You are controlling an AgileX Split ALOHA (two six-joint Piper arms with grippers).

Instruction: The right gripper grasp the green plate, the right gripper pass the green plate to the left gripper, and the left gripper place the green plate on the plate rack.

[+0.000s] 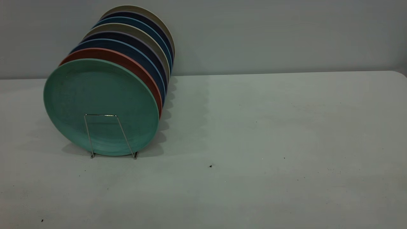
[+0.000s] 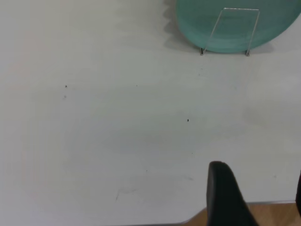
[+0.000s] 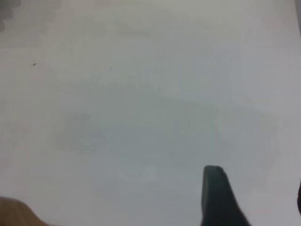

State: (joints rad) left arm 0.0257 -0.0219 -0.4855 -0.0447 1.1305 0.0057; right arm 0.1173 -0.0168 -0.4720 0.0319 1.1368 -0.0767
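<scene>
1. Green plate (image 1: pixel 95 101) stands on edge in the plate rack (image 1: pixel 109 135), at the front of a leaning row of plates, on the left part of the tabletop (image 1: pixel 270 143) in the exterior view. Its face is turned to the camera; one wire loop of the rack crosses its lower part.
2. Directly behind it sits a salmon-pink plate (image 1: pixel 127 62), then a blue plate (image 1: pixel 140 54), then more plates in dark navy, grey-beige and teal, each showing only a rim. The row tilts back toward the wall (image 1: pixel 286 31).
3. No brand, label or writing can be read on any plate, the rack or the tabletop.
4. Left gripper (image 2: pixel 256 197): seen in the left wrist view only, near the tabletop's wooden-coloured edge, well apart from the rack. One black jaw and a sliver of the other show with a wide gap between them, so the jaws are spread and hold nothing.
5. Right gripper (image 3: pixel 256 200): seen in the right wrist view only, over bare tabletop. Jaws likewise spread, with nothing between them.
6. Open room: everything to the right of the rack in the exterior view is bare surface with a few dark specks (image 1: pixel 210 166). The far edge meets the wall; the far right corner is rounded.
</scene>
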